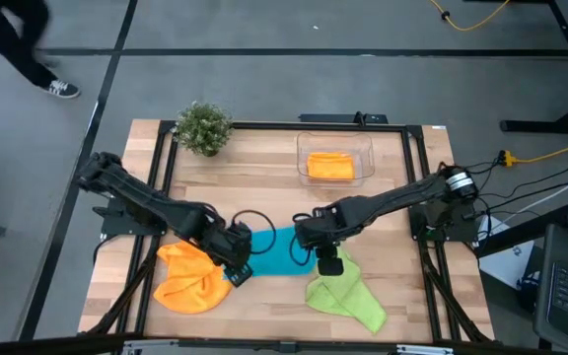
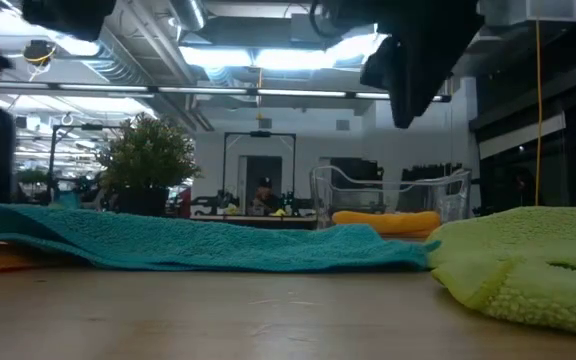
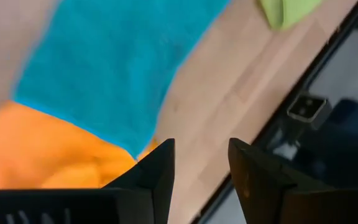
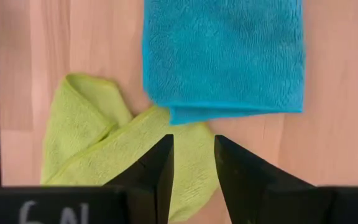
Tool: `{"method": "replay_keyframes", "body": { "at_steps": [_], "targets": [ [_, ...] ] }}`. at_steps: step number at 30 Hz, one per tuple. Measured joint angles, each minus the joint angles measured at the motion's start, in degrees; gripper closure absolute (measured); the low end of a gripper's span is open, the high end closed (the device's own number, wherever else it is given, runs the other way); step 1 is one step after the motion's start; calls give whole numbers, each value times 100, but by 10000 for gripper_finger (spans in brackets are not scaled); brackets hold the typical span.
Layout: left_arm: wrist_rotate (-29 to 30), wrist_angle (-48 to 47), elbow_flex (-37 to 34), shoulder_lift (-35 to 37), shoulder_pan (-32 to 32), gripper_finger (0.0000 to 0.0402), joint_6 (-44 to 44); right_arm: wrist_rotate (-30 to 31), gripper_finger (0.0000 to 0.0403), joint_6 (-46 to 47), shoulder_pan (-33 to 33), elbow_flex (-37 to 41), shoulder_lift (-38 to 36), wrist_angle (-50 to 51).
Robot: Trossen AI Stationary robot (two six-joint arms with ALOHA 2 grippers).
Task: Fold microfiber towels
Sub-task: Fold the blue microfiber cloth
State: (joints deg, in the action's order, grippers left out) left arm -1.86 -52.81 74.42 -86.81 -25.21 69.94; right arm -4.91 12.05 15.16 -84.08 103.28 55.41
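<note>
now the teal towel [image 1: 276, 250] lies flat on the surface [image 1: 264, 177] between the two grippers, its long axis running from one arm to the other. left gripper [image 1: 237, 268] hangs over its one end, where it overlaps an orange towel [image 1: 191, 279]; right gripper [image 1: 329, 263] hangs over the other end, beside the green towel [image 1: 348, 297]. both grippers stand narrowly parted and hold nothing. each arm is about equally near its own end. a second orange towel [image 1: 330, 166] sits in the clear tub [image 1: 367, 155].
</note>
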Motion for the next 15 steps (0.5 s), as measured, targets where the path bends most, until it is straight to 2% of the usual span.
{"method": "replay_keyframes", "body": {
  "at_steps": [4, 7, 11, 15],
  "targets": [
    [358, -174, 1, 218, -11, 259, 6, -586, 285, 326, 1, 663, -531, -154],
    [462, -206, -1, 250, -11, 259, 0, -696, 285, 771, 8, 1435, -1112, -516],
    [841, -188, -15, 187, 52, 259, -155, -676, 285, 1632, -9, 2577, -1796, -2279],
    [710, -169, -142, 173, 333, 260, -414, -446, 285, 2464, 0, 3481, -1852, -4158]
  ]
}}
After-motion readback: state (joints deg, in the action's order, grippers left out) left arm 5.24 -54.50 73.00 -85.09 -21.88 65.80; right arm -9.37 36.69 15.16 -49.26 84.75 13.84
